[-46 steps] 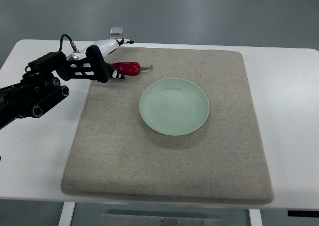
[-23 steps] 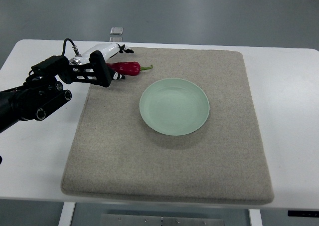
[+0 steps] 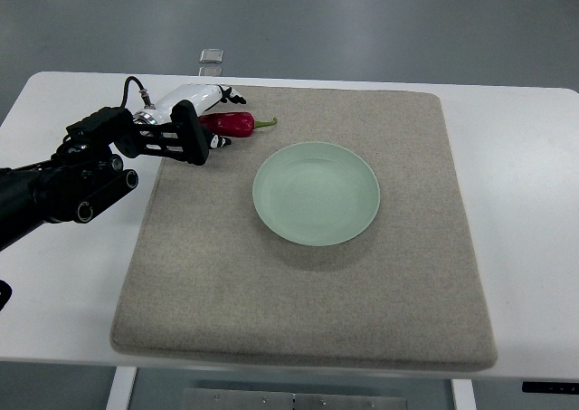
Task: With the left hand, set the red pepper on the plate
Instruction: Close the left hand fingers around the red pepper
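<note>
near the mat's far-left edge (image 3: 181, 98), left hand (image 3: 194, 120) touches red pepper (image 3: 231, 123).

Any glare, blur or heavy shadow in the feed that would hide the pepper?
Top view: even, soft light, sharp focus, no glare. The pale green plate casts a faint shadow on the mat. The red pepper shows clearly, except its left end, behind the left hand.

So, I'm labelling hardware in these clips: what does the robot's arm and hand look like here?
Only the left arm shows. It is black, built of chunky segments with round joint caps on its side. The left hand has a white glossy shell on the back, a black frame of slotted links, and dark fingertips. A thin black cable loops up near the wrist into a small metal connector. No markings are legible.
</note>
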Robot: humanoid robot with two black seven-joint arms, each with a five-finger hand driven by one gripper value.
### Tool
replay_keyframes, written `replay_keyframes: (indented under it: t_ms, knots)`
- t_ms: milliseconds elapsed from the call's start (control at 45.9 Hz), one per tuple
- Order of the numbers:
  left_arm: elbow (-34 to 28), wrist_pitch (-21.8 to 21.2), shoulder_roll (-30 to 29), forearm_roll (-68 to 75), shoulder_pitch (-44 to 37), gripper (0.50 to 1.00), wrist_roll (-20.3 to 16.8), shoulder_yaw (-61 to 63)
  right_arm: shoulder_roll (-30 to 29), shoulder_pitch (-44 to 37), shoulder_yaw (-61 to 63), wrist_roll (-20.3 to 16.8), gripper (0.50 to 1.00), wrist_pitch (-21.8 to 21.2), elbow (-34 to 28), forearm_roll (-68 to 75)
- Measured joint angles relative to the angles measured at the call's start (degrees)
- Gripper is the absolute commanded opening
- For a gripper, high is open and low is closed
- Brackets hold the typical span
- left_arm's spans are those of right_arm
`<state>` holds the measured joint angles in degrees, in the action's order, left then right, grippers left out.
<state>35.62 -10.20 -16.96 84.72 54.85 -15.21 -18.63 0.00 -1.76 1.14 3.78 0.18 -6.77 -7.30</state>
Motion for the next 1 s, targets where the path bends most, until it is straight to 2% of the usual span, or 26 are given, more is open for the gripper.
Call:
replay_keyframes:
  t_ms: [261, 588, 1002]
  knots:
    - [0.0, 0.0, 0.5, 0.0, 0.0, 0.782, 0.0, 0.1, 0.0, 0.0, 0.0, 0.0, 0.928, 0.0, 0.0, 0.0]
    - [0.0, 0.0, 0.6, -0.1, 0.1, 0.709, 0.0, 0.1, 0.0, 0.0, 0.0, 0.0, 0.928, 0.0, 0.0, 0.0]
    - [-0.1, -0.4, 0.1, -0.2, 0.5, 0.709, -0.2, 0.1, 0.0, 0.0, 0.0, 0.0, 0.928, 0.0, 0.0, 0.0]
